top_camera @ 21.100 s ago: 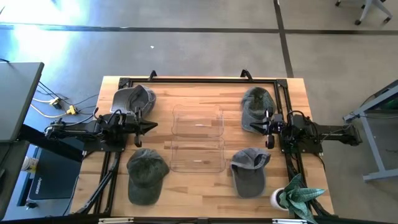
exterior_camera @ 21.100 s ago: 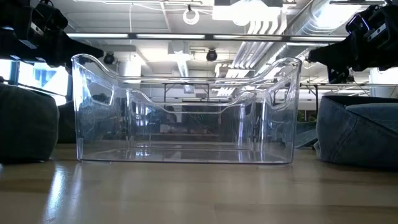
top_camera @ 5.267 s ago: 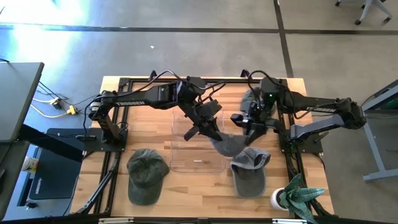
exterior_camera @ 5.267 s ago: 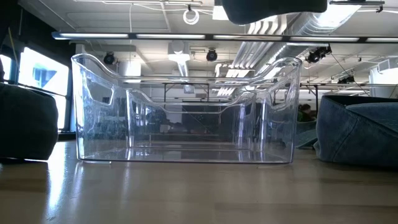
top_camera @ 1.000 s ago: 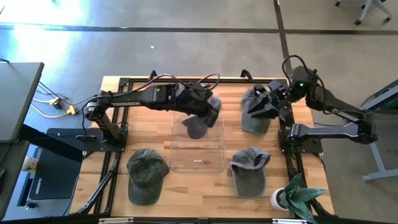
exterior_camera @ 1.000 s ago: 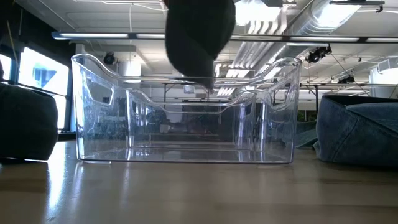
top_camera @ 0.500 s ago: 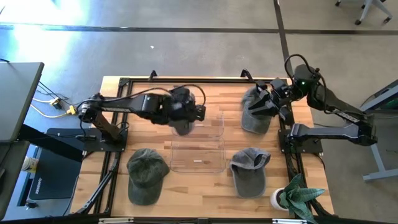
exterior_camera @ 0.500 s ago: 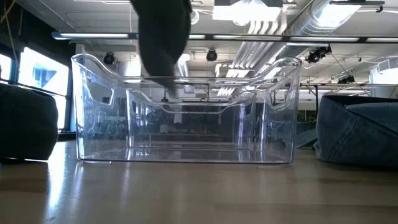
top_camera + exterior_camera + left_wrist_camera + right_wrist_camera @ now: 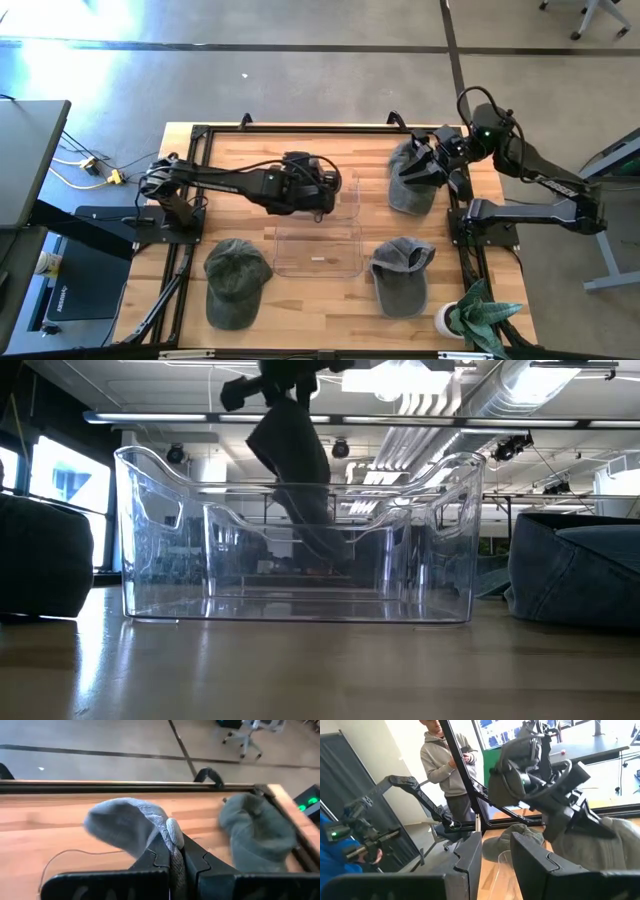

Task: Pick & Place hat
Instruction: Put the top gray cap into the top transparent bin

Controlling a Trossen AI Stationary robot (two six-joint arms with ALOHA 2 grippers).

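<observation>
Four hats in all, three lying on the counter and one up in the air. Clenched on that grey hat: the left pincer, reaching in over the rear clear bin at the counter's middle. Seen from the left wrist, fabric pinched tight between the two dark fingers, the crown bulging out ahead of them. Seen from counter height, hangs limp from above, lower end dipping below the bin's rim, not touching the bottom. Just in front of that bin, a second clear bin, touching or nearly so.

Off to the right rear, the right pincer hovering just beside another grey hat; released, fingers parted with nothing between them. Near the front right, a third grey hat; at the front left, a green hat, well apart from both bins' contents. At the front right corner, a small potted plant.

Beyond the counter, in the right wrist view, a person in a grey hooded top.
</observation>
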